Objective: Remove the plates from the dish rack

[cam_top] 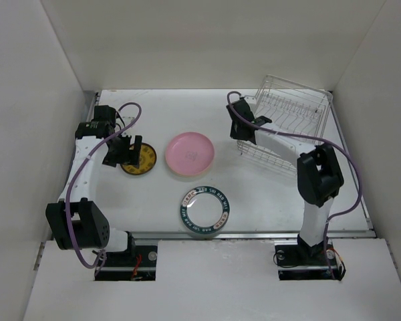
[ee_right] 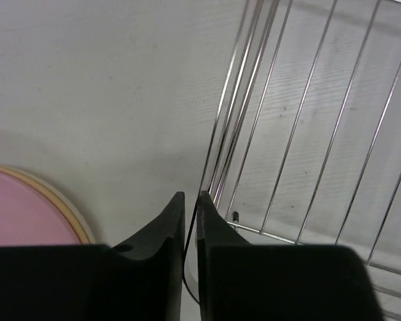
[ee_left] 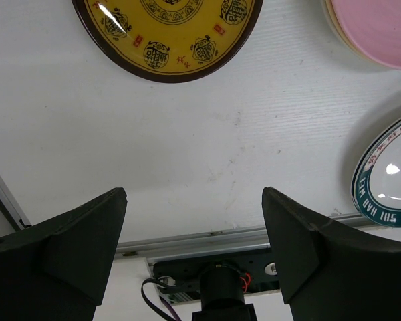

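Right gripper (ee_right: 190, 196) pinching dish rack (ee_right: 301, 134), left gripper (ee_left: 194, 200) wide

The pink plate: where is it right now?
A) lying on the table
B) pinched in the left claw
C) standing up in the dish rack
A: the pink plate lies flat on the table, apart from the dish rack, which is off to its right in the top view.

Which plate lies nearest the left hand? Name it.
The yellow-and-black patterned plate, which sits right at the left hand; the pink plate and the teal-lettered plate lie farther to its right.
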Robot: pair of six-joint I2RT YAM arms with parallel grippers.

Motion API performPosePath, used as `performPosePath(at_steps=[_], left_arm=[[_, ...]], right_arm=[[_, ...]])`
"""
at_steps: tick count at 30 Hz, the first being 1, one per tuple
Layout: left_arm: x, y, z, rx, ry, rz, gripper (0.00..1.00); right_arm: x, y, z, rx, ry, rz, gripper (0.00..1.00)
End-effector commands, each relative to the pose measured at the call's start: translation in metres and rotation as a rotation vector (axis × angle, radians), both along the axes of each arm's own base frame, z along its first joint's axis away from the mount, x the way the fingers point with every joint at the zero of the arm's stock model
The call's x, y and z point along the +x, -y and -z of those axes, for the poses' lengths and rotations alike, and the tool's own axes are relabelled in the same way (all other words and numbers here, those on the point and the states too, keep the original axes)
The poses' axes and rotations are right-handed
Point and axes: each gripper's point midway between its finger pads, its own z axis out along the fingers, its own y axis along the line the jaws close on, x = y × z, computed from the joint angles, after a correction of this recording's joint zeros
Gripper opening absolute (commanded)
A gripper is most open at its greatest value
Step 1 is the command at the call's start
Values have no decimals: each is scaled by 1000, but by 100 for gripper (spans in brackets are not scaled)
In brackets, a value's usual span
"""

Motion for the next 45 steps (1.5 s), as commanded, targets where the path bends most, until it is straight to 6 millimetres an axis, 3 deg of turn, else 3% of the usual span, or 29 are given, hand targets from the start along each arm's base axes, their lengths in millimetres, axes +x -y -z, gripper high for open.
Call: performPosePath(at_steps=[1,3,7,9,13,18,24,25,27,29,33,35,36,39,41,42,44,45], left_arm=[[-6,0,-3,-6,1,-6,80],[-6,0,-3,-6,1,-6,80],[-5,0,0,-6,-9,-7,80],[-3,0,-3,-6,1,-6,80],[-3,2,-1,-15,-8,-3,80],[-3,2,-1,-15,-8,-3,80],[-3,1,-1,-12,-7,5,80],[-3,1,-1,-12,-7,5,80],[-3,1,-1,-12,-7,5,80],[-3,1,-1,-12,-7,5,80],[-3,1,-1,-12,-7,5,80],[-3,1,-1,-12,-7,5,80],[-3,1,-1,-12,-7,5,80],[-3,1,-3,-11,2,5,80],[-3,1,-3,-11,2,5,80],[-4,1,-5,-11,11,5,80],[-4,1,-5,-11,11,5,80],[-4,-1,-5,1,11,1,80]], right_arm=[[-5,17,-8,-70,24,22,8],[-16,30,-4,-119,8,31,0],[-43,45,-12,-223,-5,-35,0],[-58,50,-5,-287,-52,-107,0],[-81,71,7,-343,-104,-80,0],[-83,83,10,-394,-85,-57,0],[-84,84,19,-415,-108,-68,0],[-82,82,13,-402,-87,-64,10],[-83,83,8,-392,-70,-61,10],[-82,87,-6,-393,-16,-48,0],[-86,91,-9,-407,-15,-61,0],[-88,89,-10,-396,-20,-72,17],[-86,86,-15,-374,-5,-70,54],[-85,85,-42,-320,56,-42,98],[-87,91,-69,-308,118,-9,100],[-90,95,-102,-260,198,19,100],[-95,103,-144,-209,309,63,100],[-108,114,-182,-149,413,97,100]])
